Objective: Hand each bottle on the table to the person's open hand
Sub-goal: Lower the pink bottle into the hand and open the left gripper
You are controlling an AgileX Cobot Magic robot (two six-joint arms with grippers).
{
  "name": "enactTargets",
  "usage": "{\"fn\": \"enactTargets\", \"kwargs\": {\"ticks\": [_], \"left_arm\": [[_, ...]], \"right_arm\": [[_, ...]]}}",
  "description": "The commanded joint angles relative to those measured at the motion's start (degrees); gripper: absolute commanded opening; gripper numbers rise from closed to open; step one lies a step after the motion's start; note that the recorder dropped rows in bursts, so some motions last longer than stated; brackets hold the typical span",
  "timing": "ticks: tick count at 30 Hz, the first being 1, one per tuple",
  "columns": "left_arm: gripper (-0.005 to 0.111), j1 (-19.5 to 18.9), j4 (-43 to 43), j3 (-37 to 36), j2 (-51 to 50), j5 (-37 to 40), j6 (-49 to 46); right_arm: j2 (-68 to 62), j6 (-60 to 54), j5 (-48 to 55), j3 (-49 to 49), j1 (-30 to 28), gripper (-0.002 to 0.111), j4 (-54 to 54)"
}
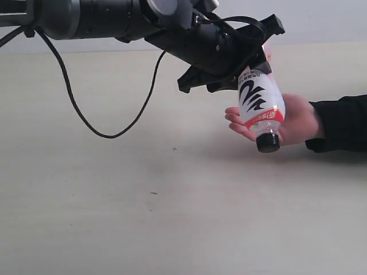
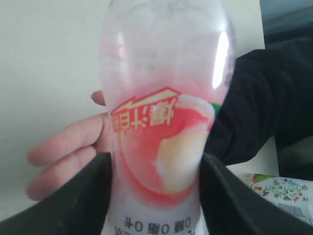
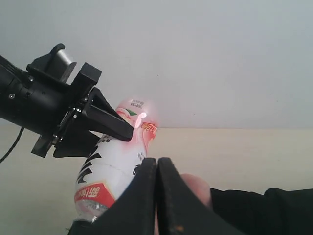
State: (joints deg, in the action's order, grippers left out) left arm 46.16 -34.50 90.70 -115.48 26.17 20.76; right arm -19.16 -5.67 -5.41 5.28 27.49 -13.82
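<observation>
Left gripper [image 1: 248, 73] is clamped on the base end of the pink-red bottle [image 1: 261, 106], black cap pointing down. It hangs right at the person's open hand [image 1: 298, 121] above the table [image 1: 114, 200] - contact unclear. Right gripper [image 3: 157, 169] - fingers pressed together.

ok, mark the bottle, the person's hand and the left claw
bottle [image 1: 261, 103]: exterior view, label midsection.
person's hand [image 1: 300, 120]: exterior view, palm.
left claw [image 2: 155, 171]: left wrist view, midway between fingertips.
</observation>
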Motion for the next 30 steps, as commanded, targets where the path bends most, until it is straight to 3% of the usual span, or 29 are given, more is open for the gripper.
{"fn": "enactTargets", "kwargs": {"ticks": [1,6,12,23,30], "left_arm": [[0.0,1.73,-3.11,-0.12,0.56,-0.58,0.48],[0.0,3.31,-9.76,-0.12,-4.25,-3.4,0.24],[0.005,3.06,-9.65,-0.12,-5.18,-4.1,-1.24],[0.056,3.06,-9.65,-0.12,-5.18,-3.87,-2.68],[0.074,3.06,-9.55,-0.12,-5.18,-3.87,-4.25]], "right_arm": [[0.28,-0.16,-0.32,-0.27,-0.12,0.0,0.31],[0.28,-0.16,-0.32,-0.27,-0.12,0.0,0.31],[0.28,-0.16,-0.32,-0.27,-0.12,0.0,0.31],[0.28,-0.16,-0.98,-0.27,-0.12,0.0,0.31],[0.28,-0.16,-0.98,-0.27,-0.12,0.0,0.31]]}}
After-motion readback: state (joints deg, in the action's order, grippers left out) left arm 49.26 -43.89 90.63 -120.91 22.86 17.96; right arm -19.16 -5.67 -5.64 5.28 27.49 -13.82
